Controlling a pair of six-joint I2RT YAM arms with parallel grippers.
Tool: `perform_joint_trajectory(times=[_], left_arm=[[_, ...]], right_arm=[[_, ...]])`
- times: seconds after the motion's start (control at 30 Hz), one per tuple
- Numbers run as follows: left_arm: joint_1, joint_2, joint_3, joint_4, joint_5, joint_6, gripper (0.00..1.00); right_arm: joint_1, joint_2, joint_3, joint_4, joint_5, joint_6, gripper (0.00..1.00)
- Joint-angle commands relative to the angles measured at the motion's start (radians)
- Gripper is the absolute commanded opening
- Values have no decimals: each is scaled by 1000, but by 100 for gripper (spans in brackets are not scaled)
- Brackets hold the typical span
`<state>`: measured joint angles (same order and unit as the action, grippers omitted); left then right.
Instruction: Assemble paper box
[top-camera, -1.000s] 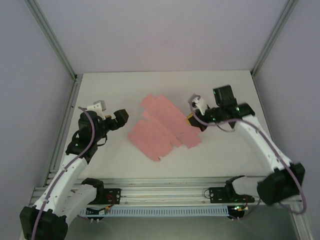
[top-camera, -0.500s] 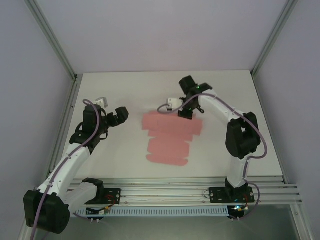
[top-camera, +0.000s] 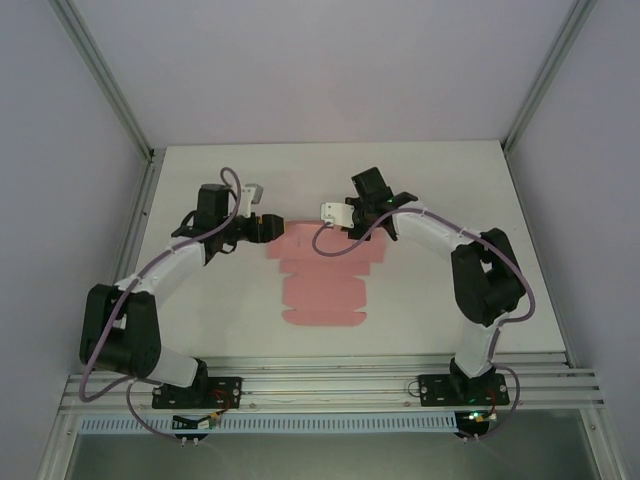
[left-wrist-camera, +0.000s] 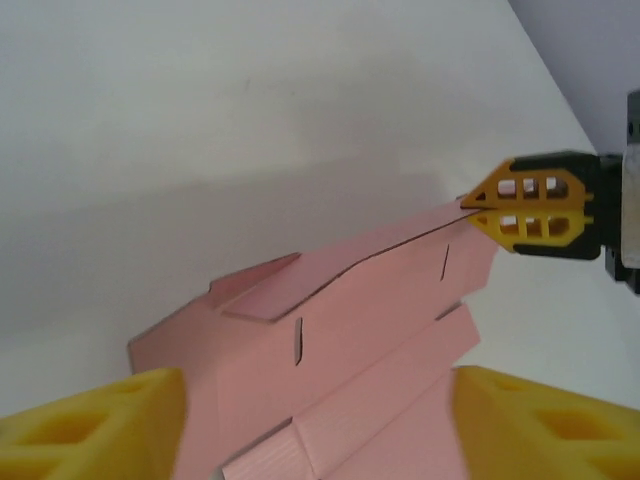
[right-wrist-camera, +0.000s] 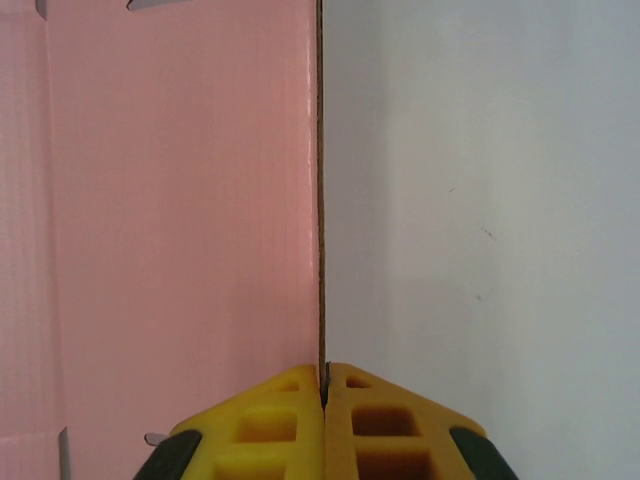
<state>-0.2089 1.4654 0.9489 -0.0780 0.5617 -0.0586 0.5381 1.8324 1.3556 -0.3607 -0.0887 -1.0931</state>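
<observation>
Seen from above, both arms reach inward from their bases and bend at the elbow, so their wrists meet over the middle of the white desk (top-camera: 230, 310). The left gripper (top-camera: 270, 228) sits at the far left corner of the paper box (top-camera: 325, 290). This is a flat pink die-cut sheet lying in the middle of the desk.

The left wrist camera shows the left gripper released, its yellow fingers (left-wrist-camera: 90, 425) set wide on either side of the sheet's near end. They are blurred and cut off by the frame, so any contact with the card cannot be made out.

The right gripper (right-wrist-camera: 323, 385) is clenched on the sheet's thin far edge, part-way along, where it is lifted slightly off the desk. From above, the right wrist hides those fingertips.

The sheet's widest band lies farthest from the bases and runs left to right. Narrower panels step back toward the bases. One small flap (left-wrist-camera: 255, 290) stands tilted up.
</observation>
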Motion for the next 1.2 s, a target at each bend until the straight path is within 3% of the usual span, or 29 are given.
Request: perform_joint_trajectory(times=[0.0,0.17,0.33,0.63,1.17], left_arm=[[-6,50,74,-9,101,59,57],[-17,138,142,-19,157,60,56],[-37,183,171,-71,196,65,47],[-109,136,123,-55,53,0,43],[-199,225,65,307,-12,-223,31]], right_arm=[[3,-48,9,-27,-62,-5,0],[3,-56,20,-57,-94,10,0],[2,-39,46,-75,-65,34,0],[2,-18,79,-95,-27,112,0],[23,-39,45,-88,-88,187,0]])
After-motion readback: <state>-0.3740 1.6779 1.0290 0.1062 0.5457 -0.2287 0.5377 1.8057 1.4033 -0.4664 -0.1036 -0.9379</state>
